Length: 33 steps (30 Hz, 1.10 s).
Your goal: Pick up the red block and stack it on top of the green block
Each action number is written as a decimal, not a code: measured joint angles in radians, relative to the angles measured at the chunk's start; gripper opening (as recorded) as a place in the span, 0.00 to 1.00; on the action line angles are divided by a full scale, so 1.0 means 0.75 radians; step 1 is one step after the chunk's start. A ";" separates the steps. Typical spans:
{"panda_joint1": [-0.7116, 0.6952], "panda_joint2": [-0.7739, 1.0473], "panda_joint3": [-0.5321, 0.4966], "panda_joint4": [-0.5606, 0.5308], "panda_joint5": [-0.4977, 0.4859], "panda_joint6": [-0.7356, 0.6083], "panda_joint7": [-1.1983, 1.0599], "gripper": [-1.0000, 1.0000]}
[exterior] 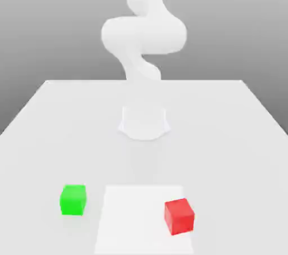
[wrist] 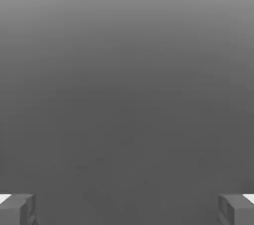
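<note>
Task not yet begun. Red block [exterior: 179,216] sits near-right on worktop [exterior: 236,136] in ext. view; green block [exterior: 73,199] near-left, well apart. Pincer [wrist: 127,209] spread wide, holding nothing. Pick & stack both remain.

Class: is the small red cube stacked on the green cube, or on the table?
On the table: small matte red cube sits apart from green cube, nothing stacked.

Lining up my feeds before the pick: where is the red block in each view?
Exterior view: red block low on the table, toward the exterior view's right.
Hand view: grey backdrop past the gripper, jaws wide apart.
Shared landmark: that grey backdrop, behind the arm.
</note>
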 joint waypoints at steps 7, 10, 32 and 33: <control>0.043 0.347 0.023 -0.121 -0.001 0.165 -0.040 0.50; 0.059 0.492 0.034 -0.172 -0.003 0.234 -0.056 0.50; 0.150 1.354 0.049 -0.346 -0.070 0.739 -0.077 0.00; 0.150 1.354 0.049 -0.346 -0.070 0.739 -0.077 0.00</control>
